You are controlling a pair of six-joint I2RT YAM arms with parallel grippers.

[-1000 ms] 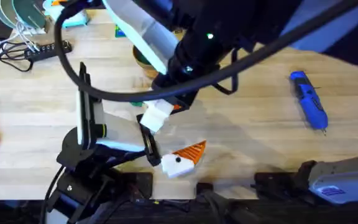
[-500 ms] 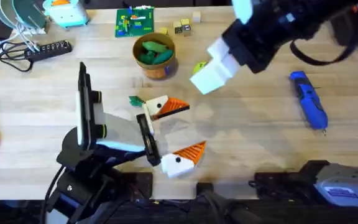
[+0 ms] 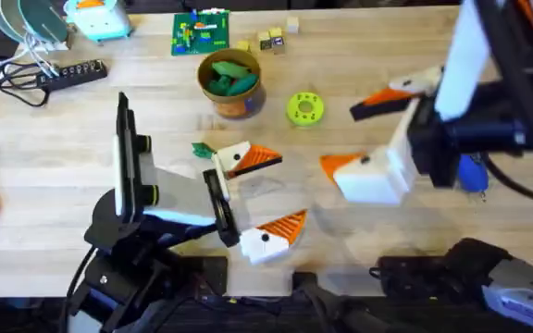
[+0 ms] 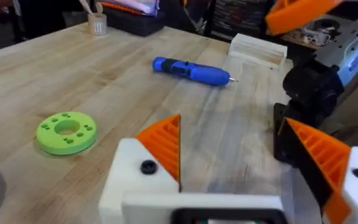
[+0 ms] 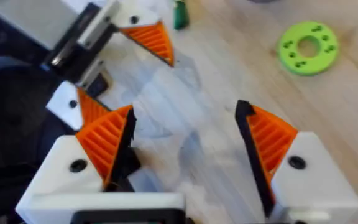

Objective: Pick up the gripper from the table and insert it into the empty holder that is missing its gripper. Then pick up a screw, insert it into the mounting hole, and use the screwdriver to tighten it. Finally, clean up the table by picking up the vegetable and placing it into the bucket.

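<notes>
The table [image 3: 359, 231] is pale wood. The right gripper [image 3: 343, 137] hangs open above it, nothing between its orange pads, near the green disc [image 3: 305, 108]. The left gripper [image 3: 285, 190] is also spread wide and empty, both fingers already tipped with orange.

The bucket [image 3: 232, 100] stands beyond it with green toys inside. The screwdriver [image 4: 191, 70] lies flat at the right side.

The vegetable [image 3: 202, 148] lies on the wood just beside the left gripper's far finger, with the bucket near. It looks light and rigid, probably smooth plastic, so it may squirt out of a hard pinch. I would close across its slim middle, pads square to its length — gently, with the fingertips almost touching the wood.
</notes>
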